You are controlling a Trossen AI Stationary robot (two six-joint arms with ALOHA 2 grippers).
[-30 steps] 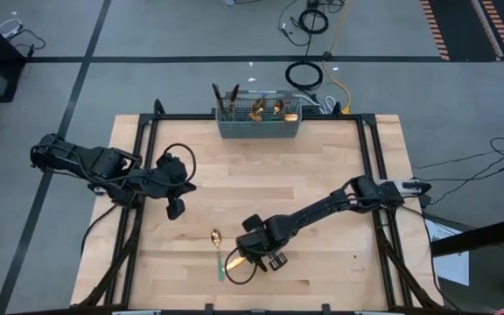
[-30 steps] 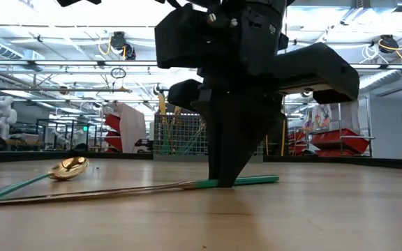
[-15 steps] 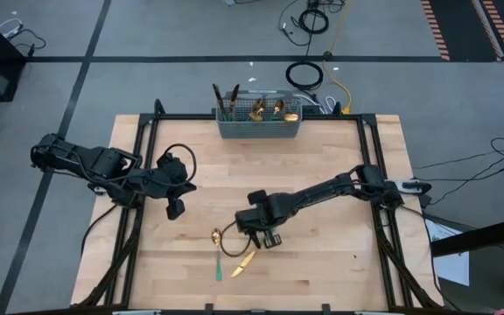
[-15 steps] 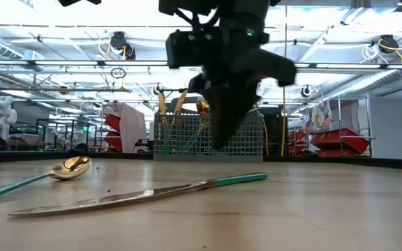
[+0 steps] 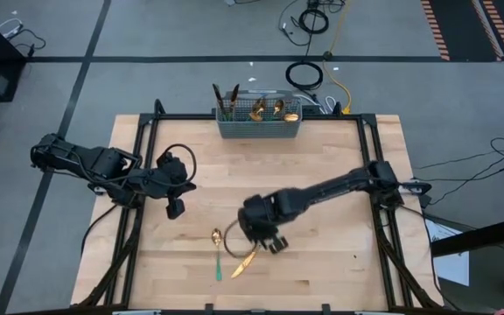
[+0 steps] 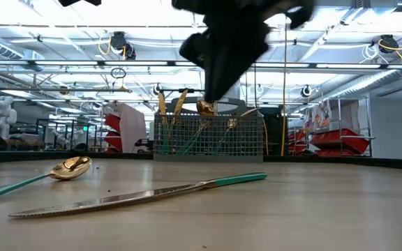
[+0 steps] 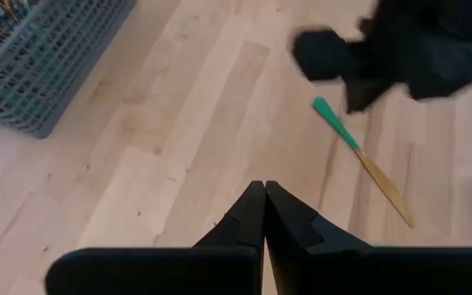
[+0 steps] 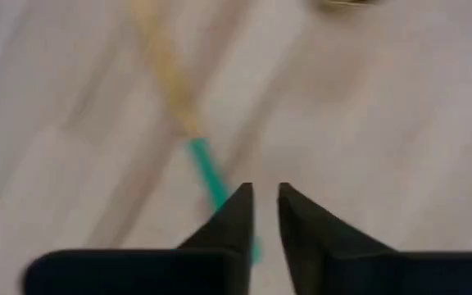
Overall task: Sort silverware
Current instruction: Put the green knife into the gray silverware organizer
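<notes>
Knife (image 6: 145,193) lies flat on the surface (image 5: 322,271) nearest the low camera, gold blade toward the spoon, teal handle pointing away; spoon (image 6: 61,169) just beside it, bowl up, the two not touching as far as I can tell

Count on the bare wood: 1 knife, 1 spoon, so 2 pieces laid out

Right end effector (image 8: 265,205) hangs above the knife handle, fingers a narrow gap apart, gripping nothing; knife is still to be picked up, so the step in hand reads as the opening of the fingers for a grasp

Left end effector (image 7: 264,209) sits over the left side of the surface, fingers pressed together, empty, waiting

Far edge: grey mesh basket (image 5: 259,122) holds the rest of the silverware (image 6: 204,108) upright, roughly six or seven gold heads and handles showing, exact count hidden by the mesh

Next move likely calls for the right arm to reach back down to the knife, open wider and pinch it
</notes>
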